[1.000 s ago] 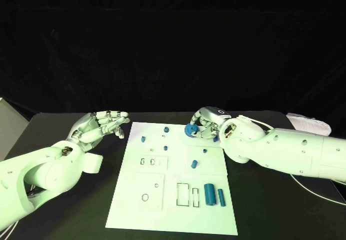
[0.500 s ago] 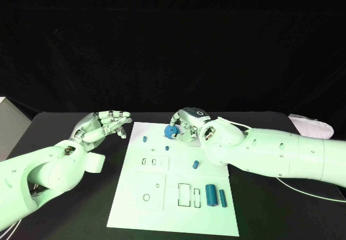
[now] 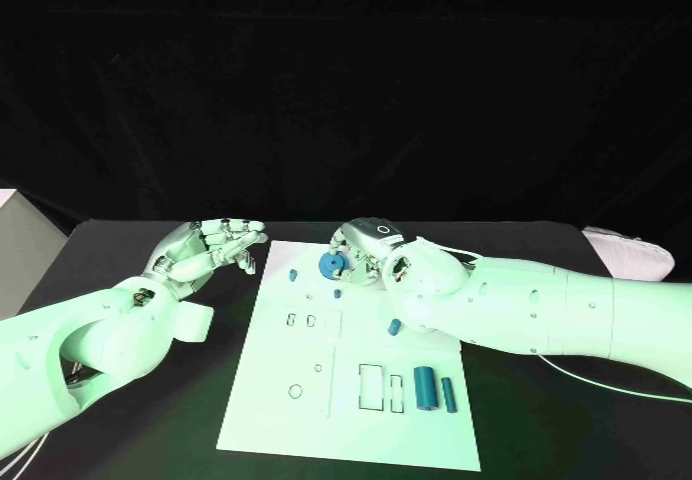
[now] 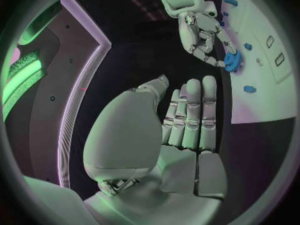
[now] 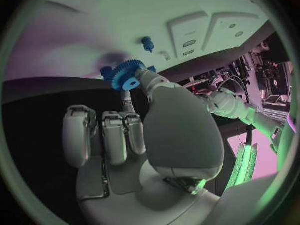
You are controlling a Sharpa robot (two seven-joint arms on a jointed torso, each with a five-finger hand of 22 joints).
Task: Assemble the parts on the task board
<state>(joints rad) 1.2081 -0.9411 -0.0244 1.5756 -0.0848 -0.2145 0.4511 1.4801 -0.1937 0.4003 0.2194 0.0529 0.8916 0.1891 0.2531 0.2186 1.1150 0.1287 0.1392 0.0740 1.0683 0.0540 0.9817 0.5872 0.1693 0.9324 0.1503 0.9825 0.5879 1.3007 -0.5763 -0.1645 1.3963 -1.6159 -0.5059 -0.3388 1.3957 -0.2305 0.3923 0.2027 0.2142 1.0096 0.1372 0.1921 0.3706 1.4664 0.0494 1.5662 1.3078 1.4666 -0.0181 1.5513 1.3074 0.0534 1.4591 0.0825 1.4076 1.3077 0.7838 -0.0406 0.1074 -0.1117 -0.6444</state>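
Observation:
The white task board [image 3: 274, 420] lies in the middle of the black table. My right hand [image 3: 364, 250] hovers over its far end and pinches a blue gear [image 3: 332, 265] between thumb and a finger; the right wrist view shows the gear [image 5: 128, 75] at the fingertips, close to a small blue peg [image 5: 147, 43]. My left hand [image 3: 209, 248] is held partly open with its fingers together, above the table beside the board's far left corner. Small blue pegs [image 3: 293, 273] [image 3: 336, 294] [image 3: 394, 326] stand on the board. A blue cylinder [image 3: 424, 387] and a thin bar [image 3: 449, 394] lie near its right edge.
Rectangular slots [image 3: 378, 388] and round holes [image 3: 296, 392] are cut into the board's near half. A white cable [image 3: 577, 375] runs over the table on the right, and a white bundle [image 3: 635, 252] sits at the far right edge. A pale box [image 3: 12, 235] stands at the far left.
My right hand has carried the blue gear leftward across the board's far end, from its right side to above the middle pegs. The left hand has hardly moved.

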